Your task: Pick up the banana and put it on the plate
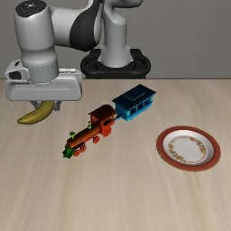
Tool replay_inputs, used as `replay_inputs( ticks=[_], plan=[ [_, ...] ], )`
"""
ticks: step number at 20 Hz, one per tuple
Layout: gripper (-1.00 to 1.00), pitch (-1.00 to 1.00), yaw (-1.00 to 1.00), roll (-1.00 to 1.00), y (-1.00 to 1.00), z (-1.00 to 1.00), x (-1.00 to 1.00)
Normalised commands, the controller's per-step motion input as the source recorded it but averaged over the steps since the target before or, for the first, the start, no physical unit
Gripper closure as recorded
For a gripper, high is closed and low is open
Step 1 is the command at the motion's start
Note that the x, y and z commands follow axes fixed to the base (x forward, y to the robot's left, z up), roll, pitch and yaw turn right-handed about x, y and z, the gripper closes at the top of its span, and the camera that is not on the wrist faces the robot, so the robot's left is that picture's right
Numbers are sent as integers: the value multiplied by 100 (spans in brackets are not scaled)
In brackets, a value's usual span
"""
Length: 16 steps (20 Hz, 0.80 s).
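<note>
Yellow curved banana (34, 115) beneath my grey-white gripper (41, 103), near the wooden desk (117, 198) edge (held or not, I cannot tell): probably light and soft, so I'd pinch mid-curve.

Layout around the red-and-green toy locomotive (88, 131) on the light wooden table (108, 198): blue toy wagon (133, 101) just behind; round rimmed ceramic plate (189, 146) to the exterior view's right; curved yellow banana (34, 115) left, beneath my gripper (41, 105).

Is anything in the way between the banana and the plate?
Yes: a red toy locomotive lies between the yellow banana under the pincer and the red-rimmed white plate; its blue wagon sits beside that path.
</note>
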Motion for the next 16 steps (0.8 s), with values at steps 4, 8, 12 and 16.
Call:
replay_inputs(
  ticks=[4, 8, 12, 16],
  plan=[
    [100, 0, 0, 0, 100, 0, 0],
    [100, 0, 0, 0, 100, 0, 0],
    [100, 0, 0, 0, 100, 0, 0],
    [100, 0, 0, 0, 100, 0, 0]
  ],
)
